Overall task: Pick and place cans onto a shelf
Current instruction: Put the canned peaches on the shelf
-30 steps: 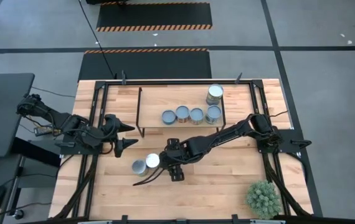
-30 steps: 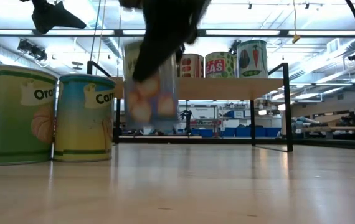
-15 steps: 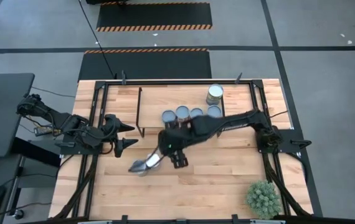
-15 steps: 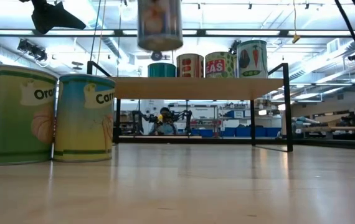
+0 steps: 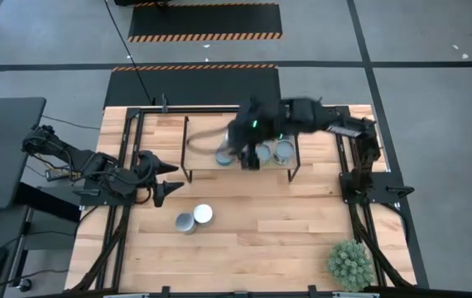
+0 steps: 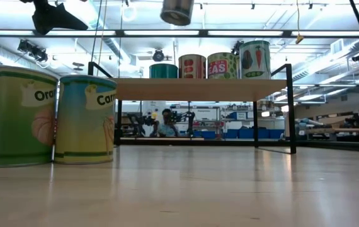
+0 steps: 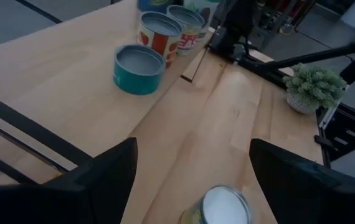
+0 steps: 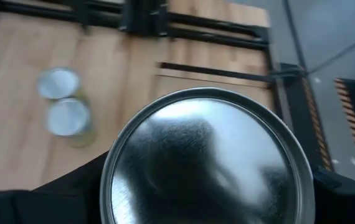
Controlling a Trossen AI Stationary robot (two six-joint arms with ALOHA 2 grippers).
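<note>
2 cans (image 5: 195, 217): on table, in front of shelf (image 5: 203, 141).
Right gripper (image 5: 238, 142): clenched on carried can (image 8: 207, 163), high above shelf's left part.
Left gripper (image 5: 163, 180): released, idle at table's left.
Placement: lower upright into bare space behind shelf's front row; avoid teal tin (image 7: 139, 68).

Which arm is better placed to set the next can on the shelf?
The right: its claw already holds a can above the shelf. The left claw waits open beside the shelf, holding nothing.
</note>
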